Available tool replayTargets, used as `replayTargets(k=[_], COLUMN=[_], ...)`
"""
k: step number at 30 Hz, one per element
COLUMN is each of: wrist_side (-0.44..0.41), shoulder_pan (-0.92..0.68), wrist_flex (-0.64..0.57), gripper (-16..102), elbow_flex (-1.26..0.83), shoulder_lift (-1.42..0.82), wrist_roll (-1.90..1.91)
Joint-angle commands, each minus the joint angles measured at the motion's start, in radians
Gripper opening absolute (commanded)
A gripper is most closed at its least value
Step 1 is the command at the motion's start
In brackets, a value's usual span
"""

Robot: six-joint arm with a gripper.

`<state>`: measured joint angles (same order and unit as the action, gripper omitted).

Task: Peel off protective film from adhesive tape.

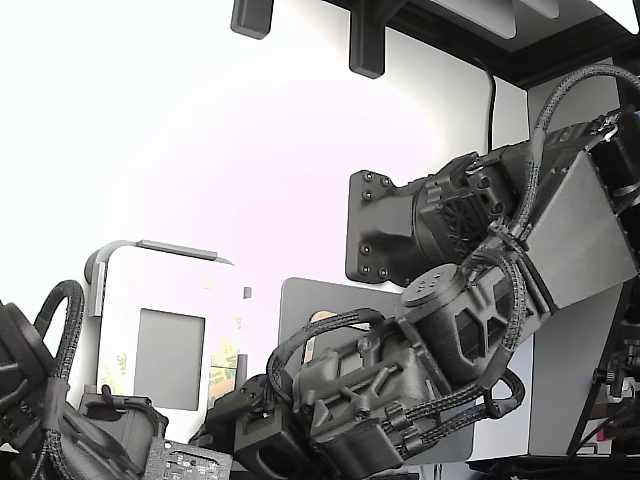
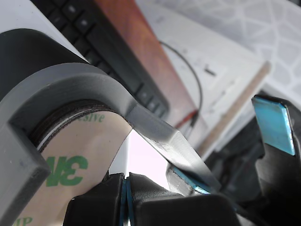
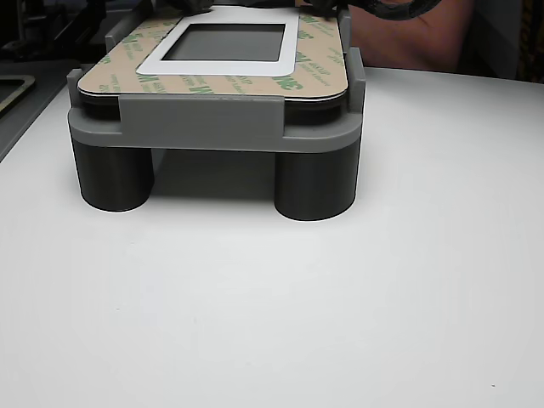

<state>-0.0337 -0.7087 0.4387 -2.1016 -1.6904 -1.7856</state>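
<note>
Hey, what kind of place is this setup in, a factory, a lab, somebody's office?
Probably a lab or office workbench: a white table carries a grey fixture holding a panel with printed liner, and a computer keyboard lies nearby.

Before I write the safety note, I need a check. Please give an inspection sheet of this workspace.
Surface: white table, a second grey tray beside the grey stand.
Job's things: film with green print lies flat around the white panel; the tape under it is not seen.
Clutter: keyboard in the wrist view.
Grippers: pincer close to the stand's corner; open or shut cannot be told.
Cables: braided black cables along the arm; thin black wire near the keyboard.
Surroundings: very bright white background, details washed out.
</note>
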Motion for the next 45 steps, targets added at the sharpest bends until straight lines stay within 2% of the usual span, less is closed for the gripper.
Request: replayTargets(k=[1,45], wrist_side=[0.002,-0.008], shoulder_pan=[0.000,-0.011], wrist_flex=[-0.006,0.025], gripper=[-10,-10], elbow_flex=[0.031,0.060], shoulder_lift=[-0.015,-0.006], wrist_roll=[0.005,0.011])
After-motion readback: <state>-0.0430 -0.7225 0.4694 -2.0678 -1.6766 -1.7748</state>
